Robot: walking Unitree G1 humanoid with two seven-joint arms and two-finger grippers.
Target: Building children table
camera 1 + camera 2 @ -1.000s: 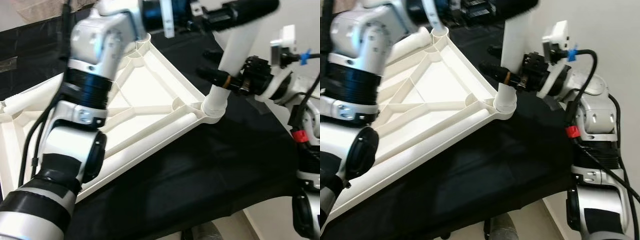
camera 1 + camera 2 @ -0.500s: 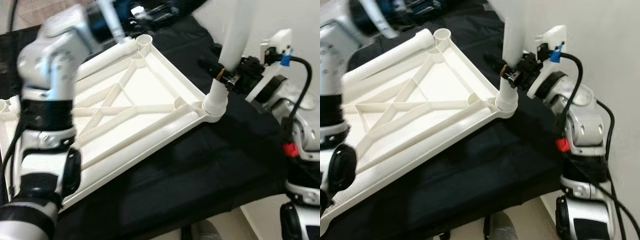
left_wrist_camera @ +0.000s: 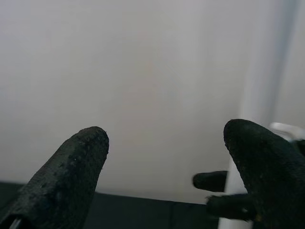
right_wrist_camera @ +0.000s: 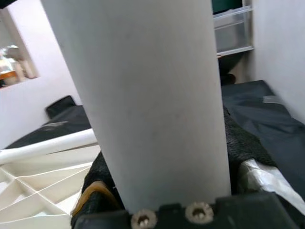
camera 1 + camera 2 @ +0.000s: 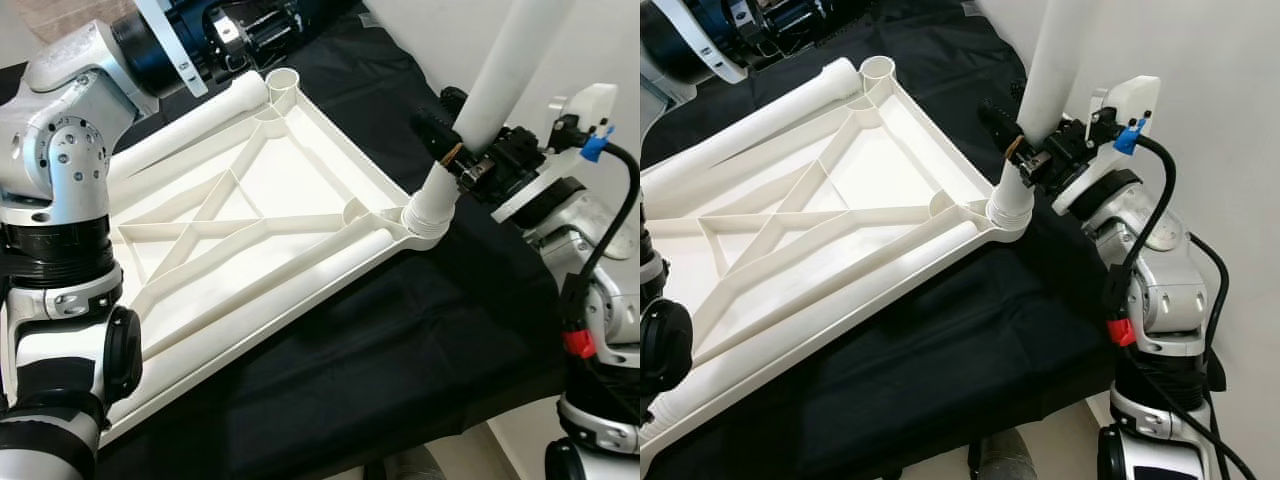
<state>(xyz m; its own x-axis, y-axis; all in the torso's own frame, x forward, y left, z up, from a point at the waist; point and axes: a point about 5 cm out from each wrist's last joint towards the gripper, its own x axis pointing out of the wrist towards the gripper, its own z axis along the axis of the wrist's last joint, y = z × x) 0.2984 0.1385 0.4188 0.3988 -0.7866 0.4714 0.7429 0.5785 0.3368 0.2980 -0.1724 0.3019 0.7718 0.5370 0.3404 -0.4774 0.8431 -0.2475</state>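
while the right gripper (image 5: 1025, 150) is clamped on the white table leg (image 5: 480, 115), low near the corner socket (image 5: 428, 218) at 3 o'clock of the upturned tabletop (image 5: 250, 220), the left gripper (image 3: 164, 157) waits with fingers apart. stiff, light, smooth plastic: grip low.
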